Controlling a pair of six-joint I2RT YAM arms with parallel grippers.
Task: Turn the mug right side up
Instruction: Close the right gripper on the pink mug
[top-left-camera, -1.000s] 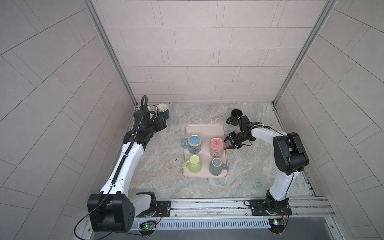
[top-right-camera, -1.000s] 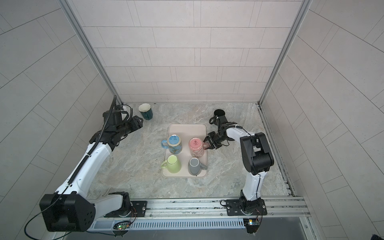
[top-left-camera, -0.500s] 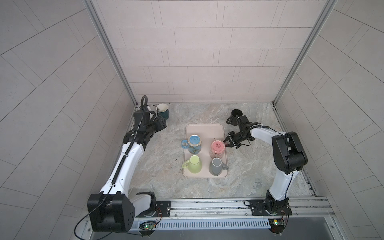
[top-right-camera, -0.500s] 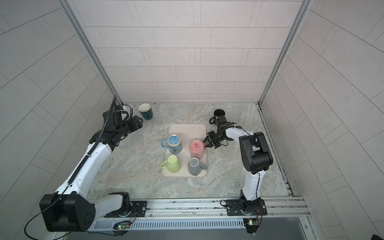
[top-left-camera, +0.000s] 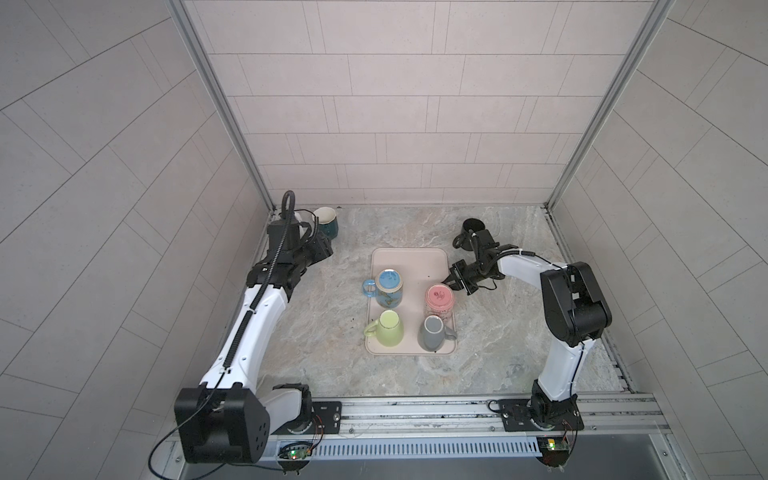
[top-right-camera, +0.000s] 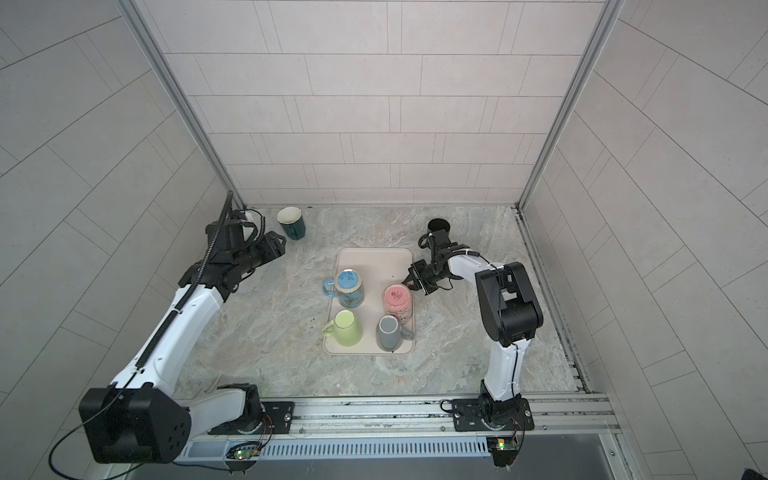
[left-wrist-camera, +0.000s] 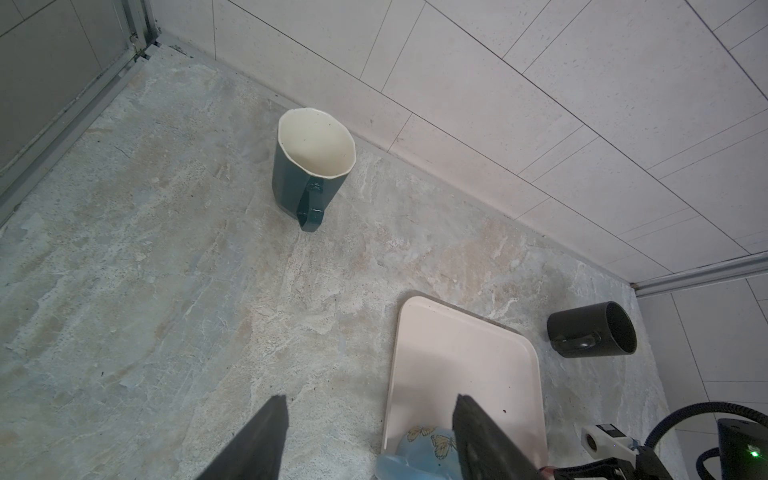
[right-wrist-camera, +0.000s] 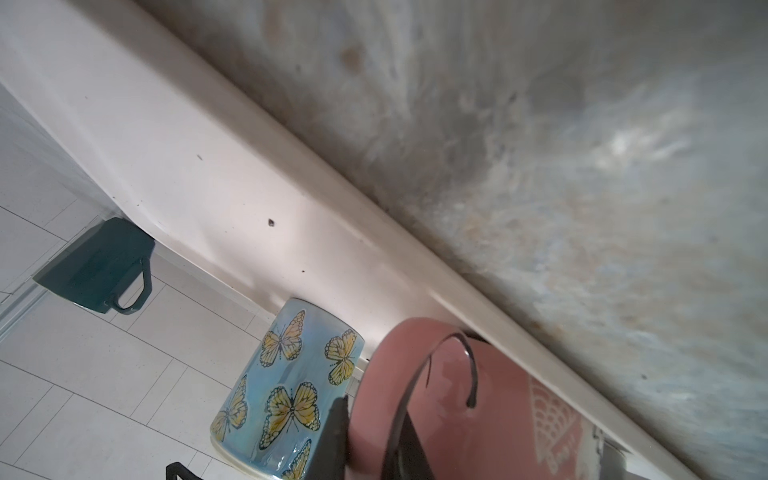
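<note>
Marble tabletop (top-left-camera: 498, 332), tray (top-left-camera: 409, 259): pink mug (top-left-camera: 439, 299) stands base-up, axis vertical, right at the right gripper (top-left-camera: 453, 279) fingertips. Jaws pinched nearly closed on its handle. Left gripper (left-wrist-camera: 370, 401) is well apart, open, empty.

Left arm (top-left-camera: 259, 320) & right arm (top-left-camera: 559, 370): white links, blk joints; ribbed blk cable (top-left-camera: 279, 245) on left; green base LEDs (top-left-camera: 294, 453), prob.

Robotics lab test cell: tile-print panel walls (top-left-camera: 415, 104) framed by bare aluminium posts (top-left-camera: 221, 104), stone-look tabletop (top-left-camera: 498, 353) boxed in on three sides. Left arm (top-left-camera: 253, 328) and right arm (top-left-camera: 575, 303), white-and-black robot manipulators, bolted to slotted aluminium rail (top-left-camera: 415, 409) along front edge. Exposed circuit boards (top-left-camera: 296, 454) with green lights sit under each arm base; vented metal grille (top-left-camera: 415, 449) runs between. Tray (top-left-camera: 409, 259) carrying mugs (top-left-camera: 439, 296) sits mid-table.
</note>
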